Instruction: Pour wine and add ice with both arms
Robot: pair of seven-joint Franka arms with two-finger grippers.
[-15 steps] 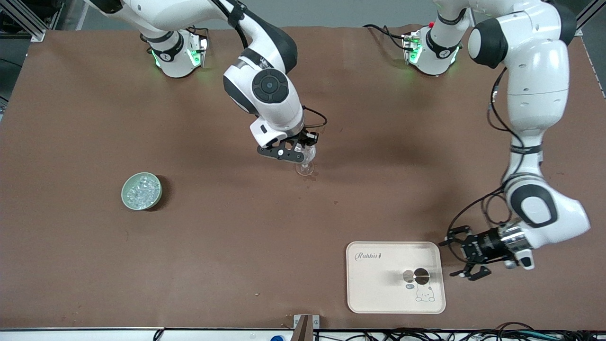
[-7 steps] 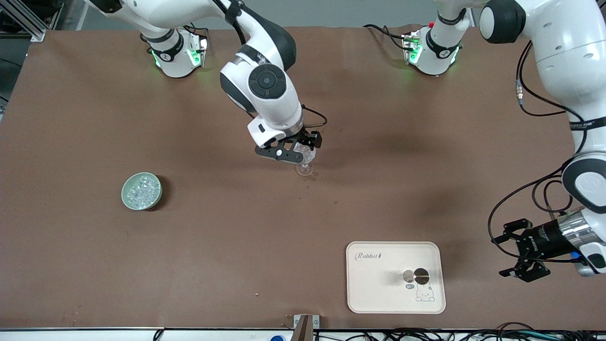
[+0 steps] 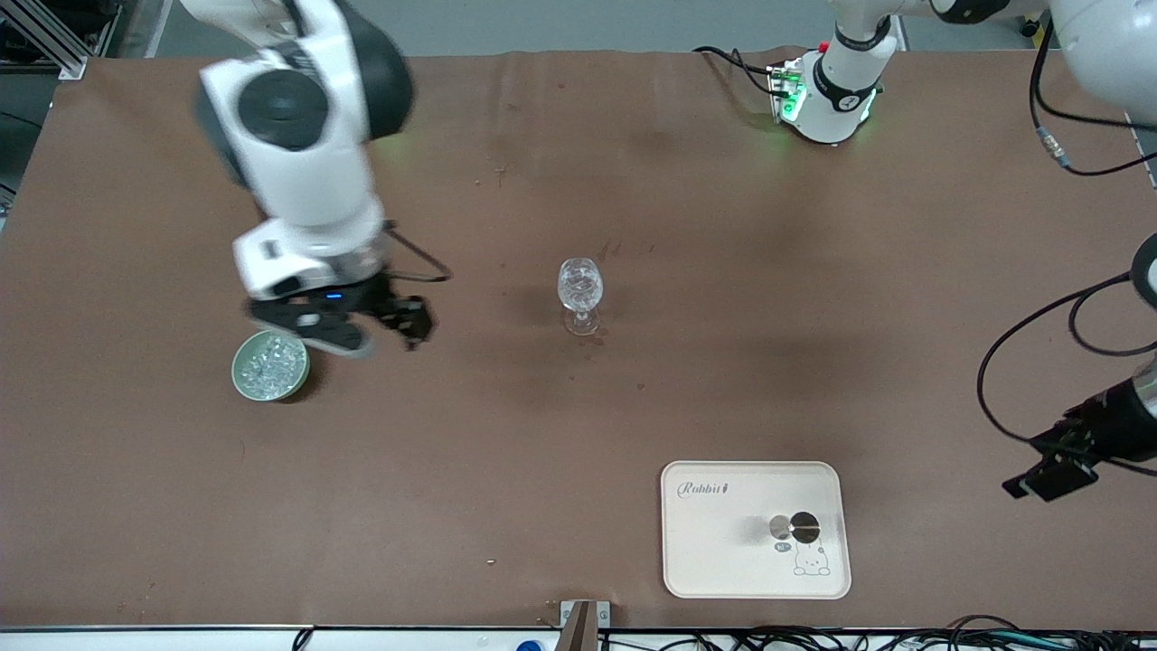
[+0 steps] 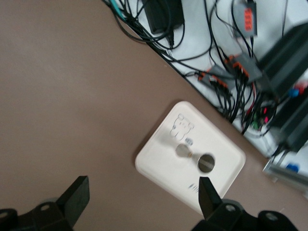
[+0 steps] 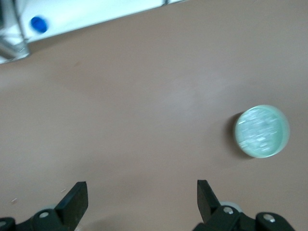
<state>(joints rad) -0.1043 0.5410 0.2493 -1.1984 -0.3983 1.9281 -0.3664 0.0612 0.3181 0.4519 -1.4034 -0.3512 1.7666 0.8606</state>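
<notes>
Right gripper [image 3: 348, 327] has left the stemmed glass [image 3: 579, 296] since half a second ago and swung toward the right arm's end of the table. It now hangs in the air with fingers spread wide and nothing between them, over bare table just beside the pale green bowl [image 3: 270, 364]. Ice [image 3: 268, 360] fills that bowl as a heap of small clear cubes; in the right wrist view the bowl [image 5: 262, 131] with ice [image 5: 260, 129] sits clear of the open fingertips [image 5: 77, 195], not between them. The glass stands upright and alone near mid-table, clear glinting bits in its cup, well apart from both grippers. Left gripper [image 3: 1053, 461] has pulled out toward the left arm's end of the table, also in the air, over bare table beside the cream tray [image 3: 723, 570]. Left wrist view shows its fingers [image 4: 78, 194] apart, empty. Tray [image 4: 154, 161] has rabbit print, with a small double-ended metal jigger lying on it. Brown table [image 3: 542, 452] otherwise.
</notes>
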